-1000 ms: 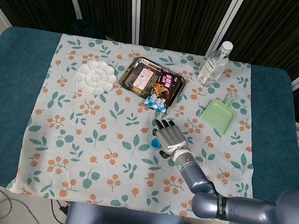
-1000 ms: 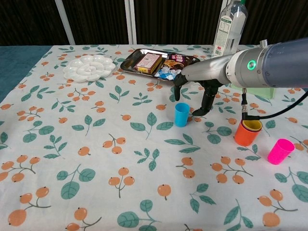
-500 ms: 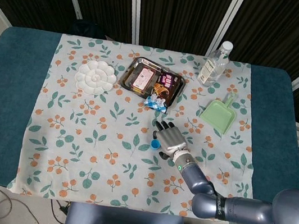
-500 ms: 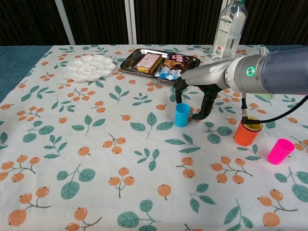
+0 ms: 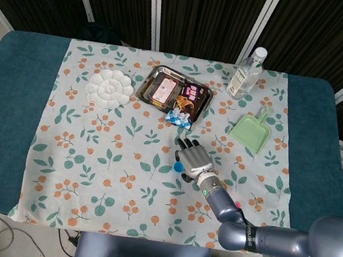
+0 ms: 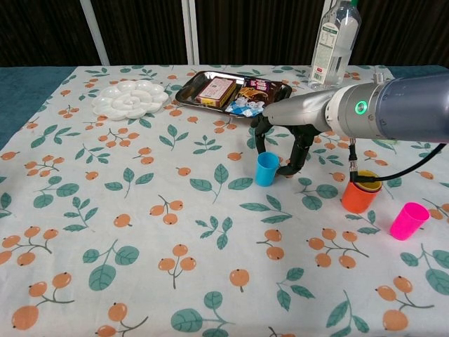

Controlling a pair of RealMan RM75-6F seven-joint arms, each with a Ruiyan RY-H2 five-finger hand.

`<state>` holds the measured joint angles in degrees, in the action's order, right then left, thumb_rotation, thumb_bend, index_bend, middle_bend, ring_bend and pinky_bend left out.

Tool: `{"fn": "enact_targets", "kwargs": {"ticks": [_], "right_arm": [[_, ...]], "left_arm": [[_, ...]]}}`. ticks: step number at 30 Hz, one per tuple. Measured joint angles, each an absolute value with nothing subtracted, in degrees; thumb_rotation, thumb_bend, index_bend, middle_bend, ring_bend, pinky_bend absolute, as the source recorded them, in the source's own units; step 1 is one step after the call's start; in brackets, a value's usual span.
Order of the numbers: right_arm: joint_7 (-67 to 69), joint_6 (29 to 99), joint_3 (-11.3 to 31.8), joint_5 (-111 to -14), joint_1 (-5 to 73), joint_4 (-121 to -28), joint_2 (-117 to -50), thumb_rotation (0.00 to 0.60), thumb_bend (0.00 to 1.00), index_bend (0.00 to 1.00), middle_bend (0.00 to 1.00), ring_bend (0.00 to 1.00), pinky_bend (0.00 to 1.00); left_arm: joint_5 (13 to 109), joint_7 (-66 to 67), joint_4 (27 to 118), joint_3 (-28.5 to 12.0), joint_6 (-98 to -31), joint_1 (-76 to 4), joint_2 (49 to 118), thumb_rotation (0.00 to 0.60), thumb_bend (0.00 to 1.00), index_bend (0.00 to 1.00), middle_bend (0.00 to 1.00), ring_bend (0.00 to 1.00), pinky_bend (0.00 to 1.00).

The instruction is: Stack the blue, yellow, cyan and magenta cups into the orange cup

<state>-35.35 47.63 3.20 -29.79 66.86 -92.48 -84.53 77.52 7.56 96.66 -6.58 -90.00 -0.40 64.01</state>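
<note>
Four cups can be counted in the chest view: one cyan cup (image 6: 266,168), one orange cup (image 6: 360,196) with a yellow cup (image 6: 367,184) nested inside it, and one magenta cup (image 6: 408,220). A blue cup cannot be made out in either view. All are smooth, tapered plastic cups standing upright, mouths up, on the table (image 6: 84,232), which is covered by a white cloth printed with green leaves and orange berries.

Only one hand is seen, the right hand (image 6: 280,146), dark grey and metallic on a silver arm with a green light. It is arched over the cyan cup, fingers (image 6: 300,151) spread and curved downward on either side of the rim; whether they touch the cup cannot be told, and nothing is seen gripped. The cyan cup stands near the table's middle, left of the orange cup and apart from it; the magenta cup stands just right of the orange cup.

Behind the hand one shiny metal tray (image 6: 189,90) holding packets is seen, with one white flower-shaped palette (image 6: 131,97) to its left. One clear plastic bottle (image 6: 333,42) stands at the far edge, and one pale green dustpan (image 5: 252,131) lies right of the tray in the head view.
</note>
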Motion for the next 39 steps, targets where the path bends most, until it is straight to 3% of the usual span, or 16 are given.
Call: {"fn": "enact_targets", "kwargs": {"ticks": [9, 24, 30, 39], "right_arm": [[-34.8, 48.1, 3.7, -30.4, 66.7, -92.4, -84.8, 0.600, 0.42, 0.48, 0.00, 0.05, 0.11], [-34.0, 48.7, 4.2, -30.7, 66.3, -93.8, -83.3, 0.600, 0.42, 0.49, 0.00, 0.05, 0.11], [-33.6, 48.8, 4.5, -30.6, 65.9, -96.3, -79.8, 0.600, 0.42, 0.50, 0.00, 0.05, 0.12], [-32.6, 48.5, 2.8, -32.3, 63.6, -104.7, -68.2, 0.600, 0.42, 0.51, 0.00, 0.05, 0.11]], "left_arm": [[77.5, 7.6, 96.7, -6.6, -90.1, -0.4, 64.0, 0.600, 0.19, 0.17, 0.10, 0.00, 0.00], [77.5, 7.6, 96.6, -6.6, -90.1, -0.4, 64.0, 0.600, 0.19, 0.17, 0.10, 0.00, 0.00], [77.3, 7.5, 96.6, -6.7, -90.1, -0.4, 64.0, 0.600, 0.19, 0.17, 0.10, 0.00, 0.00], [77.2, 7.4, 96.7, -6.8, -90.3, -0.3, 63.9, 0.600, 0.19, 0.17, 0.10, 0.00, 0.00]]}}
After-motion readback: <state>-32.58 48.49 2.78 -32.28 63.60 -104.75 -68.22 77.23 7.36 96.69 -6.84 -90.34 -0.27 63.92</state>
